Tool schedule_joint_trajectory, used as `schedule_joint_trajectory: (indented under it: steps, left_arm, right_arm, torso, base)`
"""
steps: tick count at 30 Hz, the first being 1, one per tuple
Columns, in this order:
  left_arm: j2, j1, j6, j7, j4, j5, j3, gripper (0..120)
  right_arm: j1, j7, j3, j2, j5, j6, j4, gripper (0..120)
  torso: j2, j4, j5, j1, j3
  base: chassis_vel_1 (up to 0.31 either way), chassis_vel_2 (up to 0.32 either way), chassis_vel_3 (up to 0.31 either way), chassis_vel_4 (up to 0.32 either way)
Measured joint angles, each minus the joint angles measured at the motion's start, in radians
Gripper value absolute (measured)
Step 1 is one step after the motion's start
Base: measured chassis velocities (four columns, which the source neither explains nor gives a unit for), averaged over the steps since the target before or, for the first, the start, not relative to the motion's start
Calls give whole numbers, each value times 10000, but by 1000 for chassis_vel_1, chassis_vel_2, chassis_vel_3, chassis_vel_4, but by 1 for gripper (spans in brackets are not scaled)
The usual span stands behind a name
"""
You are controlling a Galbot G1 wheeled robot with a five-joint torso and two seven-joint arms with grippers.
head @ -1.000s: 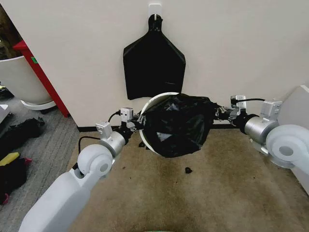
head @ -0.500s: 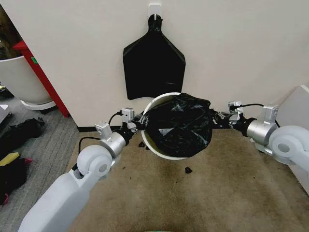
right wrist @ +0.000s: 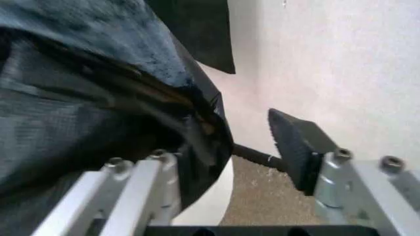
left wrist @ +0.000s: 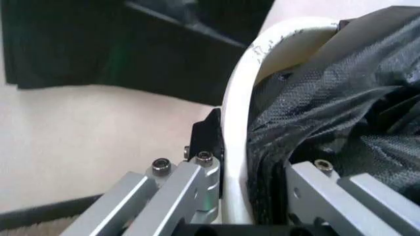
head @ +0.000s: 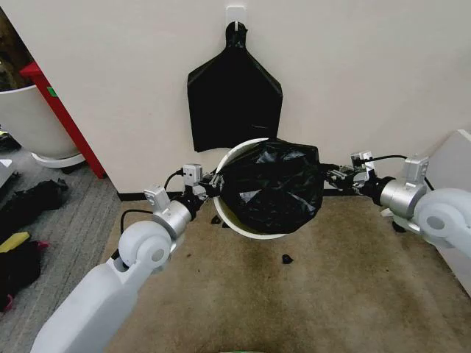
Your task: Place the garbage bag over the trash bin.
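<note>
The cream-white trash bin (head: pixel 254 232) hangs tilted above the carpet, its mouth turned toward me and the wall close behind it. The glossy black garbage bag (head: pixel 276 184) is draped across the mouth, leaving the rim bare on the left and along the bottom. My left gripper (head: pixel 216 180) is shut on the bin's left rim. In the left wrist view its fingers (left wrist: pixel 259 147) straddle the rim (left wrist: pixel 236 123), with bag (left wrist: pixel 328 98) pinched on the inner side. My right gripper (head: pixel 329 176) sits at the bag's right edge and is open. The bag (right wrist: pixel 98 98) lies against one finger, and the other pad (right wrist: pixel 295 142) is free.
A flat bunch of black bags (head: pixel 234 95) hangs from a wall hook just above the bin. A large white planter (head: pixel 29 121) and a red post (head: pixel 62 110) stand at the left, a white cabinet (head: pixel 452 158) at the right. A small dark scrap (head: pixel 286 258) lies on the carpet.
The right arm has come down a little and opened its gripper. The bag has ridden up, baring the bin's lower rim. The left gripper has kept its hold.
</note>
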State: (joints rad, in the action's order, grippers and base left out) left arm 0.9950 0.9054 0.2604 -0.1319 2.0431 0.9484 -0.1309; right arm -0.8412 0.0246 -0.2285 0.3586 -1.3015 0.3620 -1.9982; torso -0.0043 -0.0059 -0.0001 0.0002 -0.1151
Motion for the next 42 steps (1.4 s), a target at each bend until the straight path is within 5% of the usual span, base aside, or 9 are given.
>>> schedule_joint_trajectory:
  steps: [16, 25, 42]
  left_arm:
    - [43, 138, 8, -488, -355, 44, -43, 4]
    - [90, -76, 80, -896, -366, 24, 180, 4]
    - [118, -431, 246, -625, -277, -155, 558, 4]
  right_arm:
    - [358, -586, -718, -270, -227, -45, -780, 98]
    - [212, -1856, -541, -1, -1834, 1328, -3663, 100]
    - [2, -1742, 98, -253, -1179, 2384, -3653, 99]
  torso:
    - [0, 0, 2, 0, 0]
    - [0, 0, 0, 0, 1]
    - [0, 0, 2, 0, 0]
  base:
    - [0, 0, 0, 0]
    - [0, 0, 0, 0]
    - [0, 0, 0, 0]
